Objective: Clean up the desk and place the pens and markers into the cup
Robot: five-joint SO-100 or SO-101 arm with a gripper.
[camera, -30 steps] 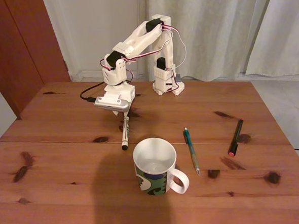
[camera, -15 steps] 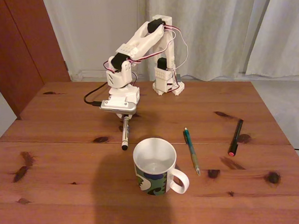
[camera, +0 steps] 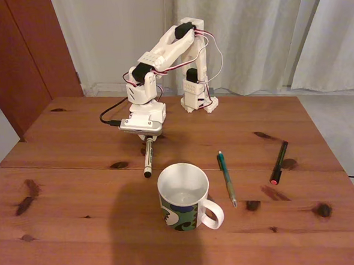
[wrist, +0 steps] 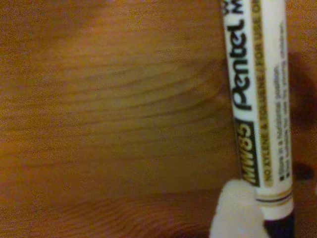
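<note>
The white marker (camera: 147, 158) with black ends lies on the desk (camera: 81, 228), pointing to the front, past the cup's left side. My gripper (camera: 146, 138) hangs low over the marker's far end. In the wrist view the marker (wrist: 257, 99) runs up the right side, with one white fingertip (wrist: 235, 210) against its left side near the black end; no finger shows on its right side. The white cup with a camouflage pattern stands upright and holds nothing, its handle towards the front right. To its right lie the teal pen (camera: 227, 178) and, further right, the black pen (camera: 278, 162) with a red end.
The arm's base (camera: 198, 98) stands at the back of the desk in front of a curtain. A black cable (camera: 108, 115) loops out left of the gripper. A seam (camera: 59, 169) crosses the desk just behind the cup. The desk's right edge lies beyond the black pen.
The gripper head has shifted slightly right and settled over the marker's far end. The marker, both pens and the cup lie where they were.
</note>
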